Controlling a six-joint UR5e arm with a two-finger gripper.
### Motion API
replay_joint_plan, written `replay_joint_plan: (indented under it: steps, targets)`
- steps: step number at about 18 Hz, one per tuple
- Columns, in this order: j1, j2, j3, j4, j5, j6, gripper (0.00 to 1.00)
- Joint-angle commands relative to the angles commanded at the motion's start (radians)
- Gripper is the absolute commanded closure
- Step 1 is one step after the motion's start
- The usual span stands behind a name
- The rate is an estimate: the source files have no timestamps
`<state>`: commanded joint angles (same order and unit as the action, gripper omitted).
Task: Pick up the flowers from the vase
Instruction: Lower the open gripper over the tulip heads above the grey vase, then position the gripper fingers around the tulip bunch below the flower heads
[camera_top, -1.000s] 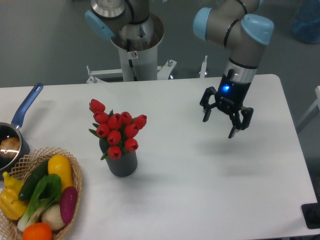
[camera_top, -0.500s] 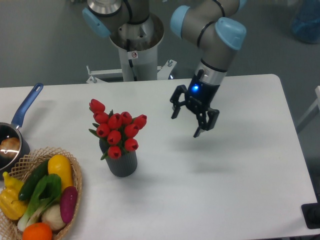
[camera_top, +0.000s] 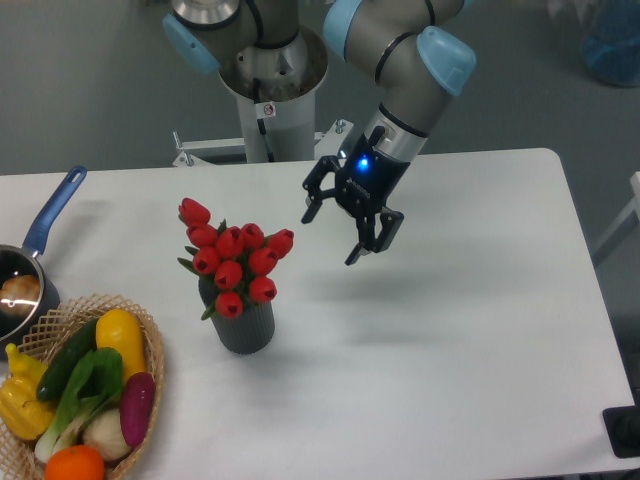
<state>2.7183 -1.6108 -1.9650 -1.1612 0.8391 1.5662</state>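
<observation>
One vase (camera_top: 243, 326) stands on my desk (camera_top: 450, 340), dark grey and ribbed, left of the middle and toward the front. In it sits one bunch of flowers (camera_top: 236, 257): I count about nine red buds, with a few green leaves poking out at the sides; one bud stands higher than the rest at the upper left. My hand (camera_top: 331, 236) hangs above the desk just to the right of the bunch, apart from it, tilted so the fingers point down and to the left. The two fingers are spread wide and there is nothing between them. A blue light glows on my wrist.

At the left front corner is one wicker basket (camera_top: 152, 352) holding several vegetables: yellow, green, purple, orange and a pale one among them. Behind it, at the left edge, is one saucepan (camera_top: 40, 254) with a blue handle, partly cut off by the frame.

The desk is white and matt, with rounded corners. Behind it rises my grey mounting column (camera_top: 270, 95), and beyond that a grey floor.
</observation>
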Motion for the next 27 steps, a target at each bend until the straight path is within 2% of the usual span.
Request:
replay_joint_plan:
  steps: [10,13,17,21,27]
  targets:
    - [-0.095,0.0,-0.028,0.005,-0.011,-0.003,0.0]
    - [-0.1,-0.008,-0.034,0.008,-0.057,-0.005,0.0]
    - [-0.101,-0.012,-0.034,0.008,-0.063,-0.008,0.0]
    - [-0.104,-0.018,-0.029,0.018,-0.116,-0.069,0.0]
    - [-0.107,-0.038,-0.02,0.032,-0.118,-0.071,0.0]
